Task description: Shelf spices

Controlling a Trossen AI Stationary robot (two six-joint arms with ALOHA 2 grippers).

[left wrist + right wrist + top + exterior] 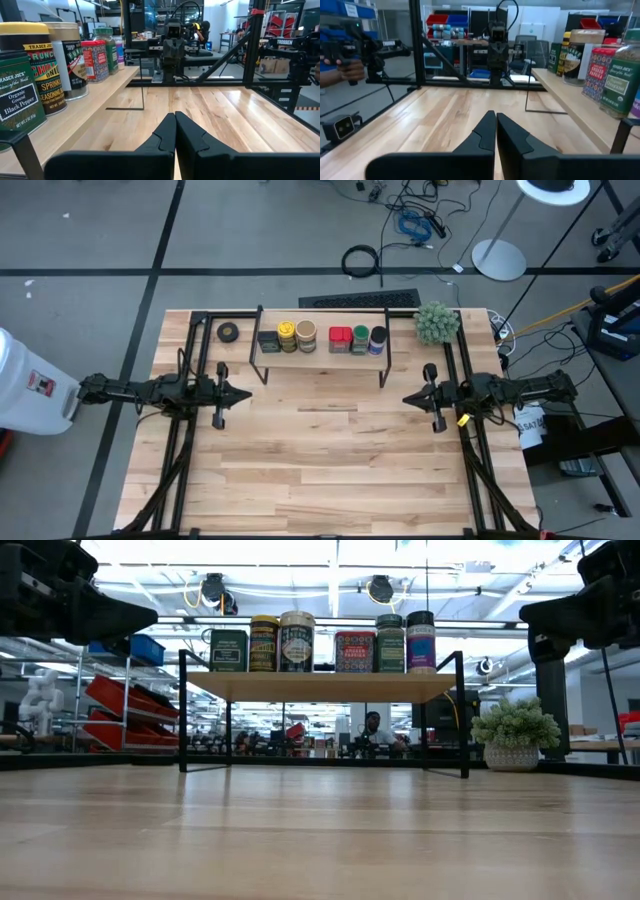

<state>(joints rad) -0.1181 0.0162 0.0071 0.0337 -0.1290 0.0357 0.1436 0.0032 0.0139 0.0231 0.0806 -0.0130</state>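
Six spices (321, 338) stand upright in a row atop the shelf (322, 358).

Two matte black jointed arms are showing tapered angular black fingers (165, 137), with a yellow tag near the right gripper (412, 398)

The table (330, 460) is pale wood in jointed strips with a smooth satin finish. The shelf (320, 686) has a light wooden board on thin matt black metal legs. The tins (15, 95) look like glossy printed metal. Both grippers' fingers (482, 132) are matt black plastic.
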